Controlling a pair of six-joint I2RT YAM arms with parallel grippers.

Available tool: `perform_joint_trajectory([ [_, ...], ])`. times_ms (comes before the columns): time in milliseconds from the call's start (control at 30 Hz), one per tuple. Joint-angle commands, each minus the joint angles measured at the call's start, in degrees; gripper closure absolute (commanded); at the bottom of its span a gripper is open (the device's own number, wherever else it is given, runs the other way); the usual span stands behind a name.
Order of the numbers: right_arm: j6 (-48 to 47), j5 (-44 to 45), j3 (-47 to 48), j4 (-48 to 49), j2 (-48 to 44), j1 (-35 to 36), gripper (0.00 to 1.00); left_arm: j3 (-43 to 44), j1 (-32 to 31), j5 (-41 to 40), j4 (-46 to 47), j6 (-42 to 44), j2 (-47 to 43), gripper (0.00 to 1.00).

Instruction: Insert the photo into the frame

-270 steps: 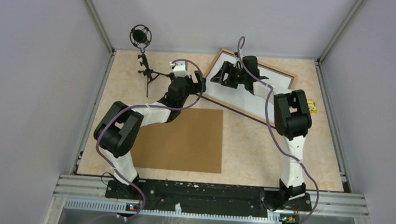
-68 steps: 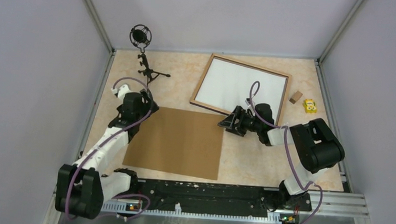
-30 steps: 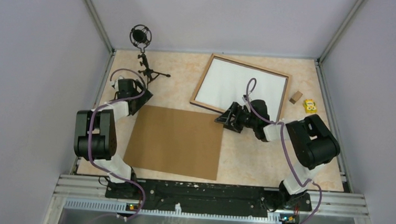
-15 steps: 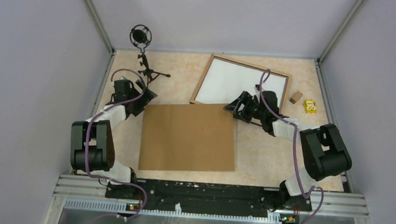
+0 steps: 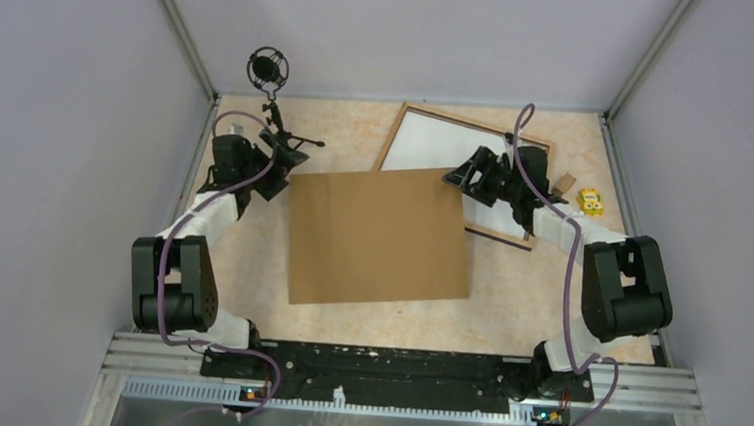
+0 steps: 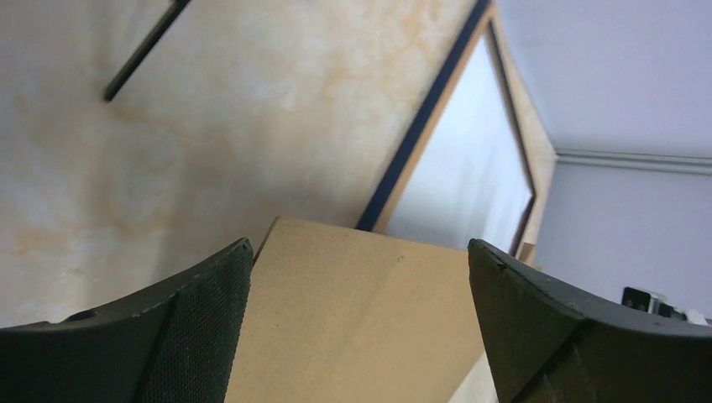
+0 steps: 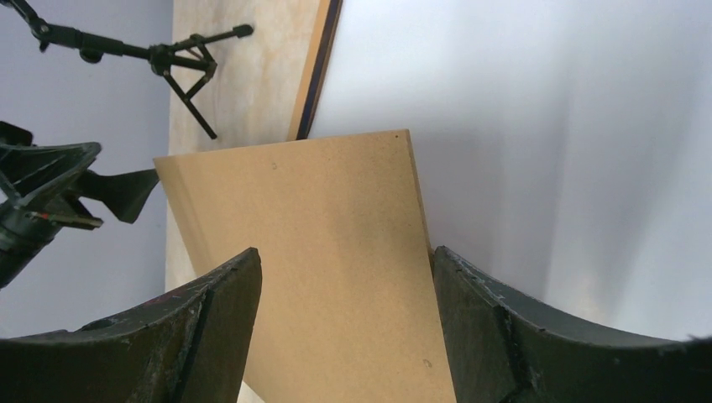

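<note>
The frame (image 5: pixel 460 119) lies at the back right of the table, light wood rails up, with a dark blue edge in the left wrist view (image 6: pixel 420 126). A white sheet (image 5: pixel 438 142) fills it; the photo's printed side does not show. A plain brown backing board (image 5: pixel 381 235) is held up partly over the frame's near left corner. My left gripper (image 5: pixel 284 171) is open, its jaws wide around the board's far left corner (image 6: pixel 353 327). My right gripper (image 5: pixel 464 179) holds the board, its jaws wide around the board's far right corner (image 7: pixel 319 235), over the white sheet (image 7: pixel 520 126).
A black microphone stand (image 5: pixel 271 95) stands at the back left, close to my left gripper. A small wooden block (image 5: pixel 564 182) and a yellow item (image 5: pixel 589 199) lie right of the frame. Grey walls enclose the table on three sides.
The brown board has moved up and to the right, from the table's middle over the frame's near left corner. Both grippers moved with it at its far corners.
</note>
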Motion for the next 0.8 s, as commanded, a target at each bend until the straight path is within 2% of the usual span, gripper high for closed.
perform_joint_trajectory([
  [0,0.08,-8.19,6.88,0.00,-3.47,1.45,0.28,5.84,-4.98,13.40,3.34,-6.27,-3.67,0.02],
  [300,-1.85,-7.71,16.30,-7.38,-4.97,0.32,0.28,12.33,-6.99,15.21,3.71,-8.36,-4.78,0.02],
  [567,-0.57,-7.16,21.22,-9.21,-6.72,0.33,0.28,17.08,-9.03,15.53,4.94,-10.62,-5.80,0.02],
  [767,-0.10,-6.23,27.36,-13.08,-5.98,0.27,0.28,24.28,-11.90,14.81,5.07,-11.65,-3.96,0.02],
])
